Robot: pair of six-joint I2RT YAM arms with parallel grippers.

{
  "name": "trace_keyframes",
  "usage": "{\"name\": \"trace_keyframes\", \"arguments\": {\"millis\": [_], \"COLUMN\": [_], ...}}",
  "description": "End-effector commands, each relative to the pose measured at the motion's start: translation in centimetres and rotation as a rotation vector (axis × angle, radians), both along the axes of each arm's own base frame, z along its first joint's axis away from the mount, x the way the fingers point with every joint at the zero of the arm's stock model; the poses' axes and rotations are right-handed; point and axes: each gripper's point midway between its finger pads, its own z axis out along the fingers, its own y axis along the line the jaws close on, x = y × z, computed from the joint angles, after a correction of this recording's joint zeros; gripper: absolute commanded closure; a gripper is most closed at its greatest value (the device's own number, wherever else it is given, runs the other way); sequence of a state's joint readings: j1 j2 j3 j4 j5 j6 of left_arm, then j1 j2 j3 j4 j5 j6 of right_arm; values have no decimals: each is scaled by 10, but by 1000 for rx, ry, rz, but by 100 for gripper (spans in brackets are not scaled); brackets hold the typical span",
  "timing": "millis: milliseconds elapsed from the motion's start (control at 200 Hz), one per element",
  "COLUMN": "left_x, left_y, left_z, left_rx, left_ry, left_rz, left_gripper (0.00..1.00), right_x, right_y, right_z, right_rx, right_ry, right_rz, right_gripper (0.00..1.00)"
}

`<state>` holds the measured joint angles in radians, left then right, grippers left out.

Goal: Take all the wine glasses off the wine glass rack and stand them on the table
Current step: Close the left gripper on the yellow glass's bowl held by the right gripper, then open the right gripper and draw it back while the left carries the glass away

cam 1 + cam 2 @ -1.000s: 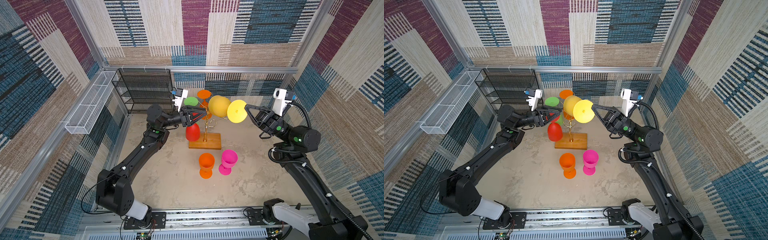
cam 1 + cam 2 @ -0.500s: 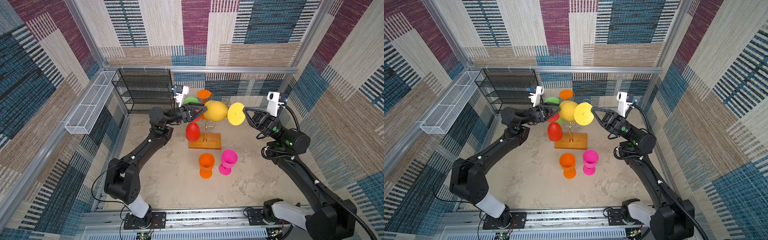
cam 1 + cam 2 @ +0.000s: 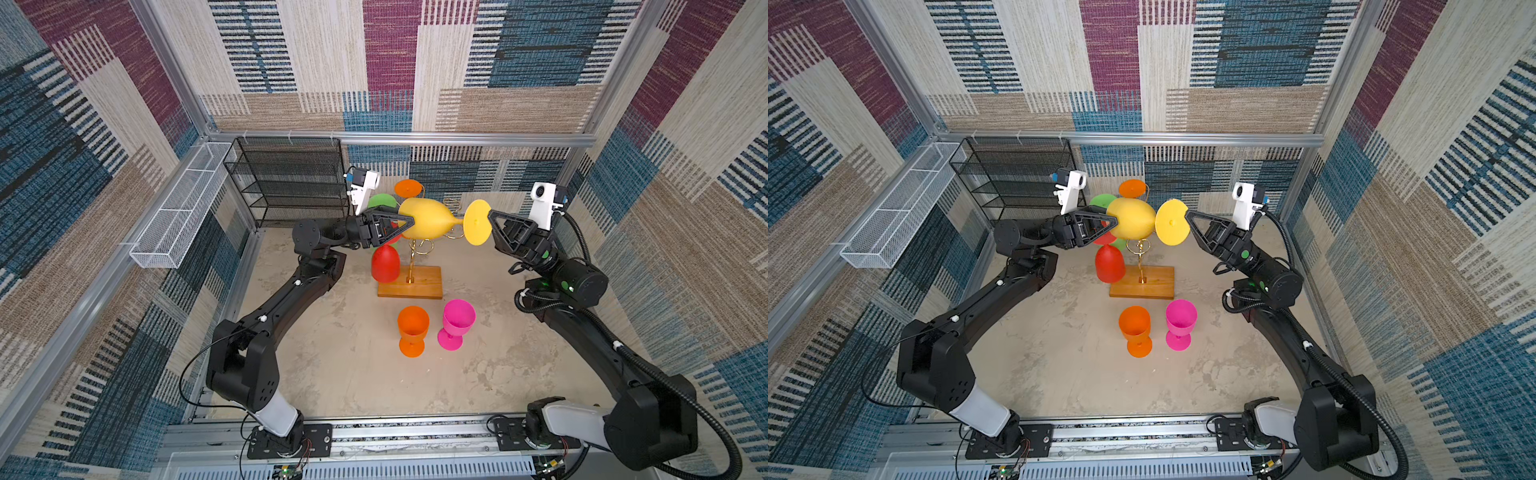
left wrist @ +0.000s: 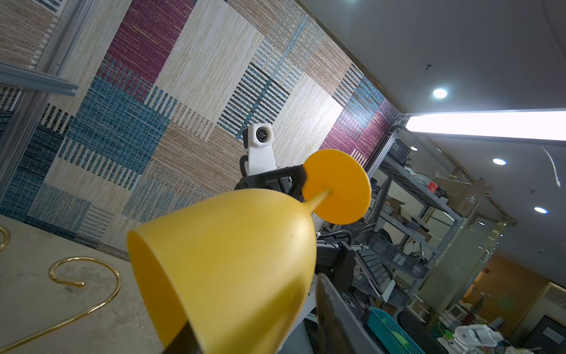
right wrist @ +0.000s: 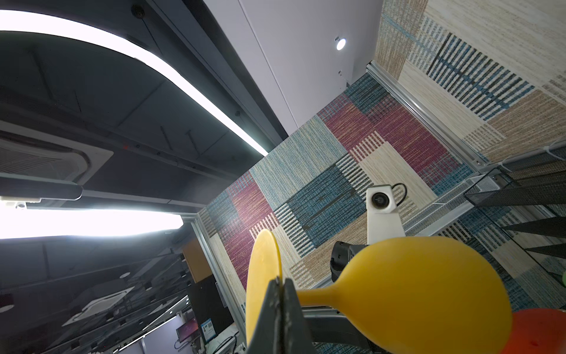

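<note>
Wine glass (image 3: 430,224), yellow, lies sideways near the wine glass rack (image 3: 424,283); right tool (image 3: 490,215) clenched on its foot; left tool (image 3: 409,221) straddles its bowl, grip unclear.

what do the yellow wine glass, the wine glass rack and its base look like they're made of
The yellow wine glass is probably plastic: fully opaque, even colour, a soft satin sheen and no see-through. The wine glass rack looks like thin metal wire with a polished gold finish that glints along its curled arms. Its base looks like wood, smooth and orange-brown; solid or veneer cannot be told.
</note>
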<state>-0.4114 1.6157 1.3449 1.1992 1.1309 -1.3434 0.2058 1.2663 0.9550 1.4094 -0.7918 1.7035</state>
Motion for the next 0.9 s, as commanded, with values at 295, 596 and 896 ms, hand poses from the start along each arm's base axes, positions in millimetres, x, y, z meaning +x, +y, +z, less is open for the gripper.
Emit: {"name": "trace_keyframes", "arguments": {"millis": [295,596,896], "left_x": [-20,-30,-53], "left_y": [5,10,21], "left_z": [12,24,47], "left_rx": [-14,-41,-70], "left_ry": [-68,-85,-154], "left_rz": [-23,-32,-18], "left_gripper": [77,94,100], "right_x": [-5,9,23], "right_y": [-14,-18,-27], "right_z": [2,-6,-7], "right_rx": [52,23,-84], "right_ry": [-47,-8,16], "right_rz": [36,-17,-226], "right_gripper": [98,72,42]}}
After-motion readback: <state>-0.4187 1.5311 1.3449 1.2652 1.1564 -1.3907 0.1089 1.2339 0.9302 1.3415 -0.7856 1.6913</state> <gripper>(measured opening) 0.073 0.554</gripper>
